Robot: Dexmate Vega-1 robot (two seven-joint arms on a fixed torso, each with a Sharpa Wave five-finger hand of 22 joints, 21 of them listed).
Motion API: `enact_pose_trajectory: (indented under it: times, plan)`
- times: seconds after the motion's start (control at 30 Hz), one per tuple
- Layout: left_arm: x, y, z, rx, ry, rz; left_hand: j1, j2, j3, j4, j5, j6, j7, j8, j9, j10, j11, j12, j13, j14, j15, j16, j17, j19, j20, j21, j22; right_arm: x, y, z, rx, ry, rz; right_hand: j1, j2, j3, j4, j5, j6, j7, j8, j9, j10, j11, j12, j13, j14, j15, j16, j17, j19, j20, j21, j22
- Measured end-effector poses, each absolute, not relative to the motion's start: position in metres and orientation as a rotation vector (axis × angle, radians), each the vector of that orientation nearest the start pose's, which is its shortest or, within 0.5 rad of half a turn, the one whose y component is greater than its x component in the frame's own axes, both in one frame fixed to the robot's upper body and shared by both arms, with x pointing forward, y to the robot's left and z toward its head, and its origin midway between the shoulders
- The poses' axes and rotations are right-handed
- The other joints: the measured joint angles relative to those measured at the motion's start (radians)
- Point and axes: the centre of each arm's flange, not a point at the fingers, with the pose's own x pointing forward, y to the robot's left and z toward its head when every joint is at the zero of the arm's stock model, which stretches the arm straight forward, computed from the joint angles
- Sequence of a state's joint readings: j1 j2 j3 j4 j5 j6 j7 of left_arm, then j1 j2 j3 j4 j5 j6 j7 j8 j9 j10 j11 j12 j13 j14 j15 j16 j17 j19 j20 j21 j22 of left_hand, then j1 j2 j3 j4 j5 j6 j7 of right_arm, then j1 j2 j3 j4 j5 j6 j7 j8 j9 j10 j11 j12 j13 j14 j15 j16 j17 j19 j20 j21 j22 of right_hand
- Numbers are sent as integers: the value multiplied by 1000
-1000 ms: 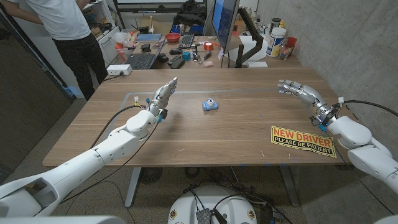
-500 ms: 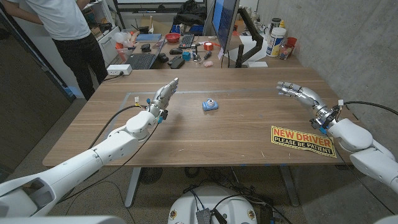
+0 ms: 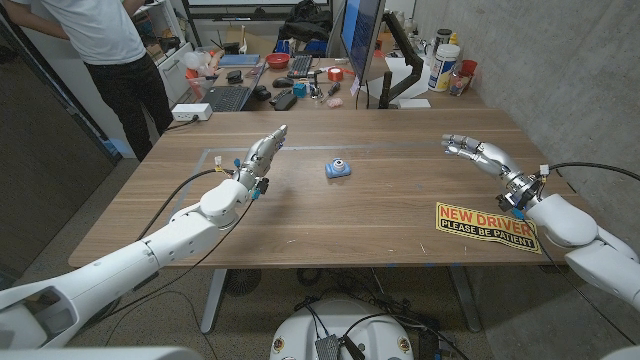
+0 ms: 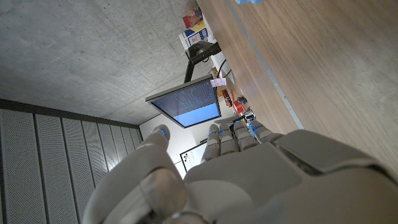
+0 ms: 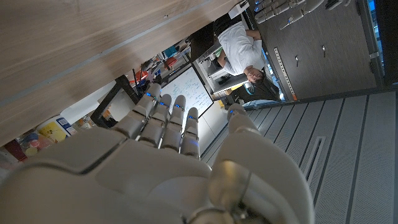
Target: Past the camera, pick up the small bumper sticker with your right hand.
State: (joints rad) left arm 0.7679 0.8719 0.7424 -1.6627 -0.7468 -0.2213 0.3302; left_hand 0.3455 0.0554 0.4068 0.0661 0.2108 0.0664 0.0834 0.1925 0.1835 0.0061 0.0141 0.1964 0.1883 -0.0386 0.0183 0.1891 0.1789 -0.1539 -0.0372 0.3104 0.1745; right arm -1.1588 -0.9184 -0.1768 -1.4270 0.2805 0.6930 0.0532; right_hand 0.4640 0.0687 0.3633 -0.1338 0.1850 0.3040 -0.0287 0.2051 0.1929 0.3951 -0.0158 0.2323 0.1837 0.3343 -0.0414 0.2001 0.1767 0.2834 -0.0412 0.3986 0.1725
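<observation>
Bumper sticker (image 3: pixel 487 226), yellow with "NEW DRIVER" lettering, lies flat near the right front edge of the tabletop (image 3: pixel 380 215), just left of the right forearm and nearer than the right hand (image 3: pixel 480 152). Right hand is released, fingers extended and apart, holding nothing, above the wood farther back on the right; left hand (image 3: pixel 262 154) likewise released, fingers straight, on the left. Small blue camera (image 3: pixel 338 168) sits mid-tabletop between the two hands, with a cluttered desk (image 3: pixel 290 80) and a standing person (image 3: pixel 110 50) beyond the far edge.
</observation>
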Motion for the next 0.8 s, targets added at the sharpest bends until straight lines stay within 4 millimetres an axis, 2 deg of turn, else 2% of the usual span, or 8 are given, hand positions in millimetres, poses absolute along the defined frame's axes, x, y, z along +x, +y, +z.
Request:
enact_pose_trajectory:
  times: [0.8]
  plan:
    - [599,250,-17,160,-548,-192,5,5,0,0,0,0,0,0,0,0,0,0,0,0,0,0,0,0,0,-11,0,520,-408,-45,-742,-822,192,0,0,3,-3,0,5,-5,0,0,7,-7,0,0,14,-3,0,0,9,2,-7,0]
